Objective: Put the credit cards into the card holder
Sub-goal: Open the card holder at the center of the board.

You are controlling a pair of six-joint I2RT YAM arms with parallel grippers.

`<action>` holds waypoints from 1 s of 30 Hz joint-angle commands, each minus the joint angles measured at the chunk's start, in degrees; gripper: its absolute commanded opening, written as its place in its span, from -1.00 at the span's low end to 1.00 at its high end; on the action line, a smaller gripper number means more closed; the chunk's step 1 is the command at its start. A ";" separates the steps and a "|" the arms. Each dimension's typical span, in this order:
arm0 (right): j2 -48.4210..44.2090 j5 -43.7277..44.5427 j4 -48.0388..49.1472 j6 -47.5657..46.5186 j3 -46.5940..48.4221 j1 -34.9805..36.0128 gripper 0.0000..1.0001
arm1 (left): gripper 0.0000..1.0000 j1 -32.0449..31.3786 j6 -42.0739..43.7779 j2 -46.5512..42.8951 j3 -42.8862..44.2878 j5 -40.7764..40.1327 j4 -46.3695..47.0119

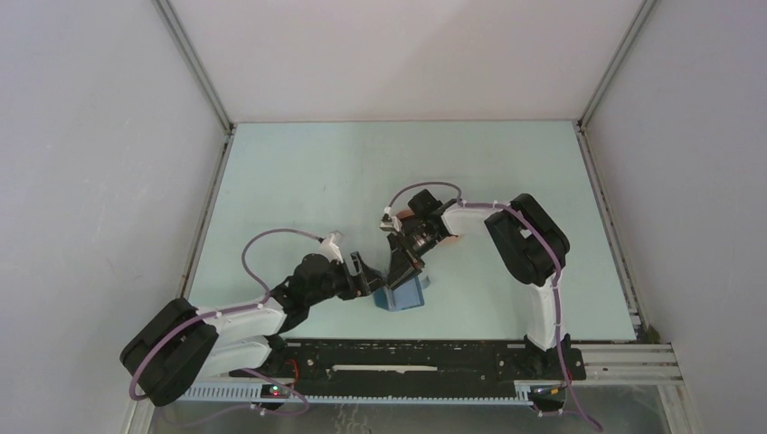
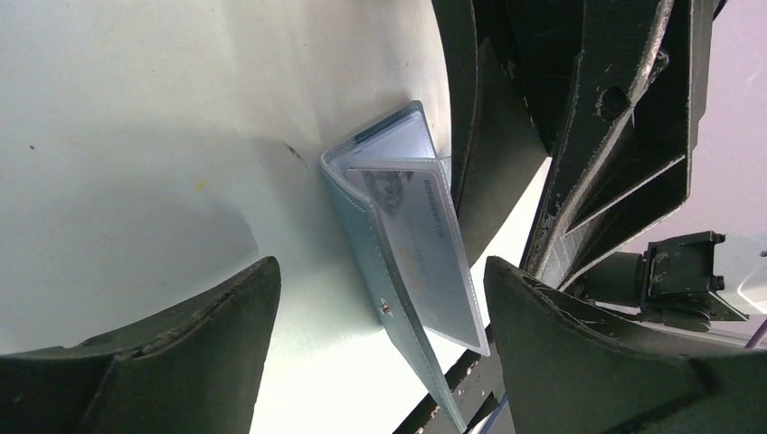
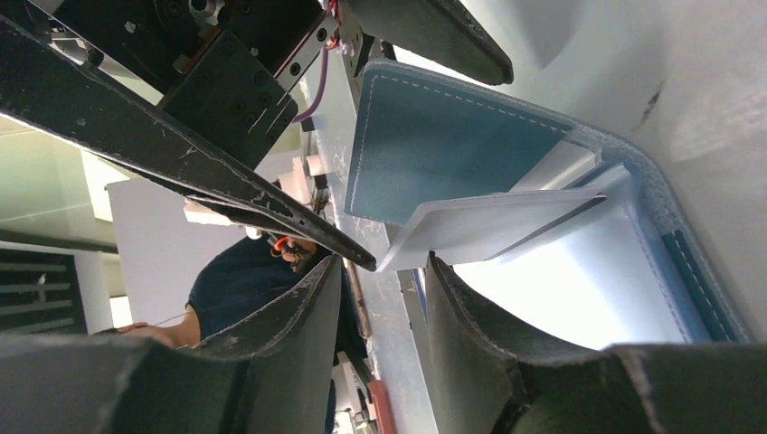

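Observation:
The blue card holder (image 1: 402,296) stands open on its edge near the table's front. In the left wrist view the card holder (image 2: 362,235) has a pale printed credit card (image 2: 421,253) sticking partly out of its inner pocket. My left gripper (image 2: 380,271) is open, its fingers wide on either side of the holder without touching it. In the top view the left gripper (image 1: 364,274) sits just left of the holder. My right gripper (image 1: 398,271) points down at it from behind. In the right wrist view the right gripper (image 3: 384,262) is open. The card (image 3: 488,226) has a corner just beyond those fingertips, and the rest lies inside the blue flap (image 3: 434,145).
The pale green table (image 1: 362,172) is boxed in by white walls on three sides. A black rail (image 1: 407,357) with the arm bases runs along the near edge, right in front of the holder. A person in dark clothes (image 3: 244,289) shows past the table edge.

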 commanded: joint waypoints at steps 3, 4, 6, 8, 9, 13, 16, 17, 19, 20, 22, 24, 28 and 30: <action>1.07 -2.48 3.38 3.28 1.67 1.64 -0.09 | 0.70 0.68 -1.64 -0.30 -0.49 -0.40 0.55; 1.14 -2.37 3.29 3.24 1.69 1.80 -0.12 | 0.67 0.73 -1.73 -0.23 -0.61 -0.66 0.31; 1.23 -2.17 3.25 3.27 1.70 1.90 -0.15 | 0.60 0.83 -1.71 -0.21 -0.52 -1.53 -0.74; 1.26 -1.81 3.15 3.16 1.72 1.87 -0.19 | 0.47 0.88 -1.47 -0.41 -0.34 -2.46 -2.26; 1.20 -1.34 2.99 2.83 1.72 1.87 -0.21 | 0.43 0.94 -1.29 -0.50 -0.32 -2.91 -2.83; 0.61 1.27 1.81 1.46 1.87 1.78 -0.29 | 0.21 0.93 -0.27 -0.86 0.03 -4.40 -5.64; -0.22 4.76 -1.67 -2.14 3.24 1.22 -0.35 | 0.13 0.95 0.76 -0.67 0.62 -5.41 -7.64; -0.81 6.81 -2.87 -3.51 3.63 1.04 -0.36 | 0.12 0.96 1.31 -0.58 0.95 -5.96 -8.49; -2.52 10.57 -4.17 -5.57 3.82 0.58 -0.40 | 0.09 0.88 2.64 0.01 1.90 -7.25 -10.46; -3.28 12.99 -4.88 -6.85 3.90 0.54 -0.43 | 0.06 0.88 3.77 0.43 2.58 -8.33 -11.82; -4.36 17.46 -6.03 -8.73 3.96 0.54 -0.46 | -0.03 0.94 5.59 1.64 4.19 -9.77 -14.07; -4.57 20.69 -6.60 -10.41 4.00 0.60 -0.50 | -0.09 0.97 7.51 3.27 6.22 -10.52 -15.86; -3.16 27.55 -7.80 -12.42 4.00 1.12 -0.55 | -0.19 0.97 11.33 7.52 10.58 -13.58 -18.72; -2.84 29.76 -8.23 -13.15 4.02 1.28 -0.56 | -0.20 1.05 12.80 9.62 12.54 -13.96 -19.87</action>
